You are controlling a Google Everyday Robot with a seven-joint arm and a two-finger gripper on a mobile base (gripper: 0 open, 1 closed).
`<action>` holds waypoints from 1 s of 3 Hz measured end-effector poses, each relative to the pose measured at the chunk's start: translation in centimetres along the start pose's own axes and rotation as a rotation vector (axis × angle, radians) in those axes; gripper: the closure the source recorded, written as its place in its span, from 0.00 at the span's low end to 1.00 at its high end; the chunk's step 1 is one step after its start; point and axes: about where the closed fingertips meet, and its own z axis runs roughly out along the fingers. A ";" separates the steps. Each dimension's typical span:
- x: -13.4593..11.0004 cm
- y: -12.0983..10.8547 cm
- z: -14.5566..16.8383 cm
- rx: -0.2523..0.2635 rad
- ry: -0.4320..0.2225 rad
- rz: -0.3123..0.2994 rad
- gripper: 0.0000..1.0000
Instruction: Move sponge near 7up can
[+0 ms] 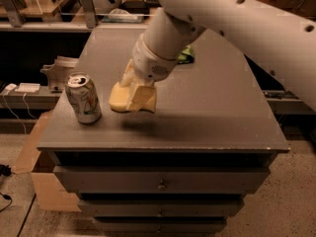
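The 7up can (84, 98) stands upright near the front left of the grey cabinet top (207, 112), silver-white with green and red markings. My gripper (134, 94) is shut on the pale yellow sponge (121, 99) and holds it just above the surface, a short way to the right of the can. The sponge's shadow lies on the top below it. The white arm reaches in from the upper right and covers the middle of the top.
A green chip bag (186, 55) lies at the back of the top, mostly hidden behind the arm. The cabinet has drawers (160, 184) in front. A cardboard box (47, 181) sits on the floor at the left. Shelves and cables stand behind.
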 end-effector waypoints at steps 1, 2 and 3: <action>-2.7 0.3 1.4 -0.036 -0.016 -0.068 1.00; -4.4 0.2 2.6 -0.065 -0.033 -0.113 1.00; -4.7 -0.2 3.7 -0.082 -0.042 -0.122 1.00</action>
